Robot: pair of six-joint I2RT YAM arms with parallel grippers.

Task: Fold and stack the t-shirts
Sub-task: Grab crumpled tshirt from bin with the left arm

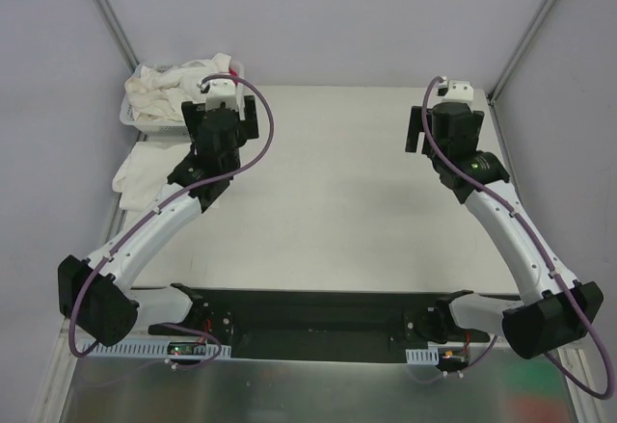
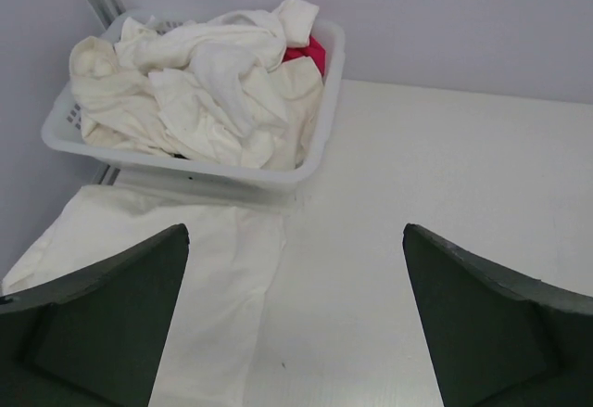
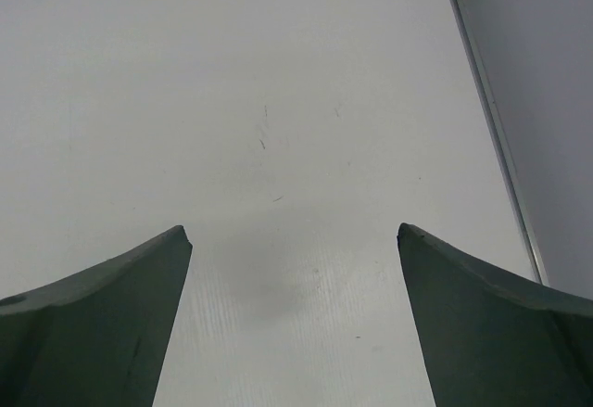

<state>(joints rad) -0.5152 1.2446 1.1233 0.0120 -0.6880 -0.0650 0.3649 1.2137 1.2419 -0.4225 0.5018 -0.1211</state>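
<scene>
Several crumpled cream t-shirts (image 2: 199,87) fill a white lattice basket (image 2: 199,173) at the table's far left corner; the pile shows in the top view too (image 1: 178,81). One folded t-shirt (image 2: 157,282) lies flat on the table in front of the basket, also seen in the top view (image 1: 140,172). My left gripper (image 2: 295,240) is open and empty, hovering just right of the folded shirt, near the basket (image 1: 145,122). My right gripper (image 3: 294,235) is open and empty above bare table at the far right (image 1: 424,134).
A small pink-red cloth (image 2: 310,52) pokes out at the basket's back right. Grey walls with metal frame posts (image 1: 106,13) close in the table on the left, back and right. The table's right edge (image 3: 491,120) runs close to my right gripper.
</scene>
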